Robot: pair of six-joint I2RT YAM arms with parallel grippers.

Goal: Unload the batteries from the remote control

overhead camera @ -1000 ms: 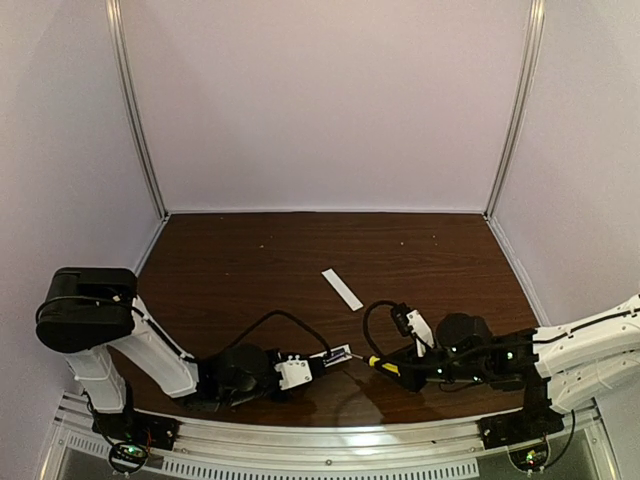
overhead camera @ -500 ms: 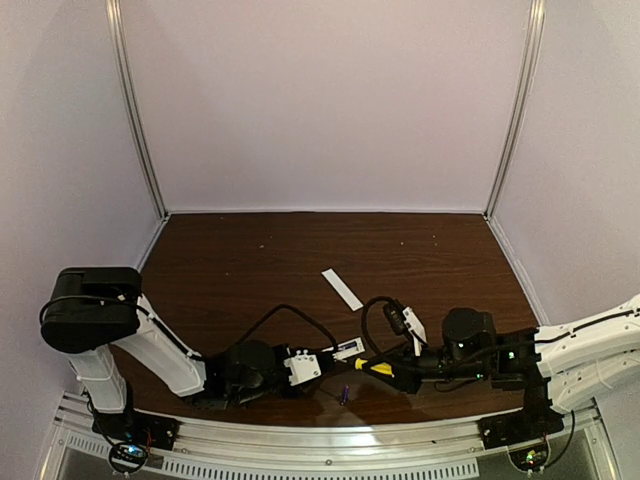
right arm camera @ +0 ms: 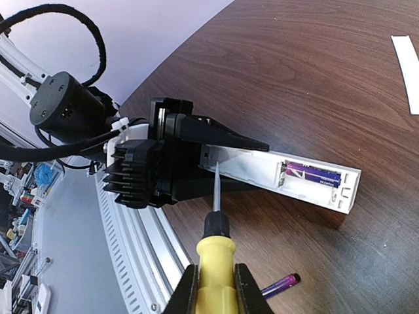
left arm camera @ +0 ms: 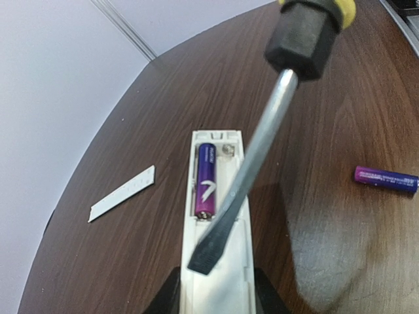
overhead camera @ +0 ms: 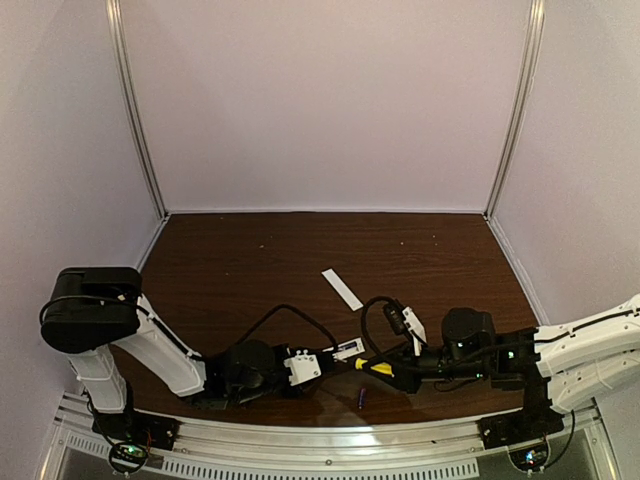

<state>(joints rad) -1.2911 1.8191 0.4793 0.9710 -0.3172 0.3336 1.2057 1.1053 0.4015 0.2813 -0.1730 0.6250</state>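
Note:
My left gripper [left arm camera: 216, 296] is shut on the near end of the white remote control [left arm camera: 217, 258], which it holds level above the table. One purple battery [left arm camera: 208, 179] lies in the left slot of the open recess; the right slot is empty. A second battery [left arm camera: 385, 178] lies loose on the table to the right, near the front edge [overhead camera: 361, 397]. My right gripper [right arm camera: 215, 282] is shut on the yellow-handled screwdriver [right arm camera: 215, 255]. Its blade [left arm camera: 243, 186] crosses over the remote, with the tip close to the remote's near end.
The thin white cover strip [overhead camera: 342, 289] lies flat on the brown table beyond the remote. A metal rail [right arm camera: 141, 248] runs along the near table edge below the grippers. Pale walls enclose the table on three sides.
One second ago no battery lay on the table. One has since come out of the remote and rolled a little right near the front edge. The remote and screwdriver drew together, then stayed still.

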